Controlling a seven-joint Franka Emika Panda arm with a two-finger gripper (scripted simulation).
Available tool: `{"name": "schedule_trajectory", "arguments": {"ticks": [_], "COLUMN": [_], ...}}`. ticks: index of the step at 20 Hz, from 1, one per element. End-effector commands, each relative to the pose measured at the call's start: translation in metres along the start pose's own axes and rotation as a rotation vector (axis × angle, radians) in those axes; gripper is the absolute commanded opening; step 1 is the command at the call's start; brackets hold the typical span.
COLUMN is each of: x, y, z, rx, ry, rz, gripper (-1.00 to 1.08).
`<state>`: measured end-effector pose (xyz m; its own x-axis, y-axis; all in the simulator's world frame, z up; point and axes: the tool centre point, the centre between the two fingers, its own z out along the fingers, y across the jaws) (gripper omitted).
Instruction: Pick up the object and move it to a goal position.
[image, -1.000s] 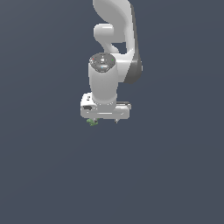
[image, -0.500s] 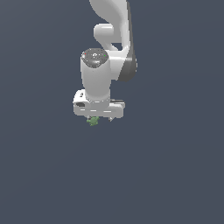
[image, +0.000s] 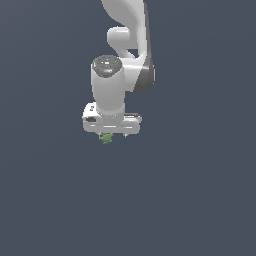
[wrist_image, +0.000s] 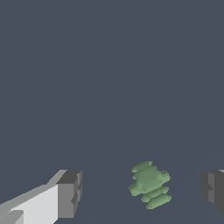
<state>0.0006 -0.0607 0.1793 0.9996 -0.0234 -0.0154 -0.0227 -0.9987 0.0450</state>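
The object (wrist_image: 149, 184) is a small green lumpy thing lying on the dark floor between my fingers, nearer one dark pad (wrist_image: 211, 187) than the other (wrist_image: 70, 194) and touching neither. My gripper (wrist_image: 141, 192) is open, its jaws far wider apart than the object. In the exterior view the white gripper (image: 112, 134) points straight down, and the object (image: 105, 138) peeks out just below its underside, toward the exterior view's left.
A flat, dark grey-blue floor (image: 200, 200) surrounds the arm on all sides. The arm's white links (image: 125, 45) rise above the gripper. No other objects or marker show.
Since a second ago the arm has shifted slightly toward the exterior view's left, then held almost still. The object stays in the same spot under the gripper.
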Motion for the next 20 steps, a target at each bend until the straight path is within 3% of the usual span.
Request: {"name": "schedule_trajectory", "arguments": {"ticks": [1,20], "x": [-0.002,-0.031], "y": [0.002,0.026], "z": [0.002,0.039], "rx": [0.001,0.015], "ry": [0.000,0.006], "rz": [-0.022,-0.398], "gripper": [1.00,1.00]}}
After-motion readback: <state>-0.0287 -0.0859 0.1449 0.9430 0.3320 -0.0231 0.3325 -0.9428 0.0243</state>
